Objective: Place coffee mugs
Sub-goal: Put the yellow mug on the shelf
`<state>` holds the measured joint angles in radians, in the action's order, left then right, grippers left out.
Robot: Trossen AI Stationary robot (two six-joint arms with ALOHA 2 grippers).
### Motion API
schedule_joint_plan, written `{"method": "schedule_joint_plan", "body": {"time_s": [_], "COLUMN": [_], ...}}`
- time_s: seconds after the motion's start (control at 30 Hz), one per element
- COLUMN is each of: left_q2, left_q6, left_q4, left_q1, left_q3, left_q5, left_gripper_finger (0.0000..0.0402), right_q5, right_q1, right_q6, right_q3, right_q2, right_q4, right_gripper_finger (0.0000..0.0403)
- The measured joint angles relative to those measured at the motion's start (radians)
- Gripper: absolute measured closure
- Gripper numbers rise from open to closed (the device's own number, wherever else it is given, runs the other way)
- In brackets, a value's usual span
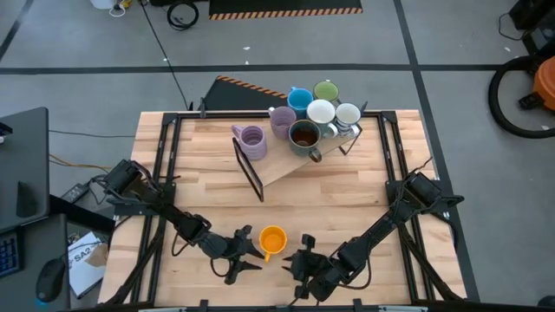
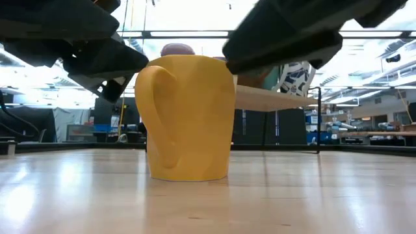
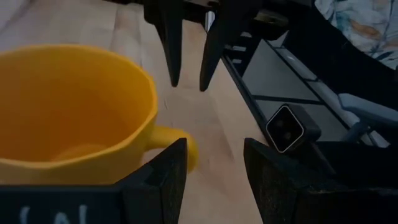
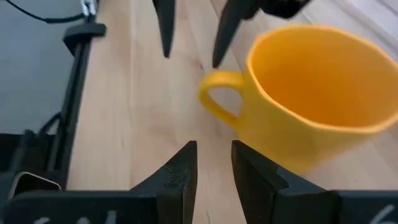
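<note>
Orange mug [image 1: 272, 240] upright, front-centre table.

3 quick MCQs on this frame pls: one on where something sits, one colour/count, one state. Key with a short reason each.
1. Where does the orange mug stand?
A. On the raised board at the far side
B. On the table's near edge, between the two grippers
C. On the floor beside the table

2. How many mugs sit grouped at the far side?
A. Three
B. Five
C. Seven

3. What is the state of the orange mug?
A. Upright, held by no gripper
B. Tipped on its side
C. Lifted off the table by the left gripper

Key:
1 B: the high view shows it between the left gripper and the right gripper.
2 C: blue mug, green mug, two white mugs, dark mug and two purple mugs.
3 A: the low view shows its base flat on the wood, and both wrist views show the fingers clear of it.
</note>
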<state>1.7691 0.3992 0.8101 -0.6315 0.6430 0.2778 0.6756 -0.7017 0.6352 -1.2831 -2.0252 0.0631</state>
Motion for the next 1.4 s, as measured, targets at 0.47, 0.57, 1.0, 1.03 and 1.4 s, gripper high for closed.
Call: {"method": "schedule_joint_plan", "body": {"time_s": [0.47, 0.57, 1.0, 1.03, 1.4], "left_q2": [0.0, 0.0, -0.002, -0.004, -0.011], "left_q6": [0.008, -0.03, -0.097, -0.097, -0.073], "left_q4": [-0.017, -0.025, -0.083, -0.086, -0.18], "left_q1": [0.0, 0.004, 0.024, 0.02, -0.054], "left_q3": [0.003, 0.035, 0.093, 0.093, 0.093], "left_q5": [0.062, 0.069, 0.032, 0.03, 0.031], "left_gripper_finger": [0.0235, 0.0235, 0.0235, 0.0235, 0.0235], "right_q5": [0.018, 0.053, 0.07, 0.081, 0.123], "right_q1": [-0.004, -0.004, 0.025, 0.027, 0.059], "right_q6": [-0.008, -0.012, -0.081, -0.081, -0.094], "right_q3": [0.0, 0.0, 0.0, 0.0, 0.0], "right_q2": [-0.002, -0.002, 0.002, 0.004, 0.016], "right_q4": [0.004, 0.004, 0.182, 0.192, 0.276], "right_gripper_finger": [0.0299, 0.0299, 0.0299, 0.0299, 0.0299]}}
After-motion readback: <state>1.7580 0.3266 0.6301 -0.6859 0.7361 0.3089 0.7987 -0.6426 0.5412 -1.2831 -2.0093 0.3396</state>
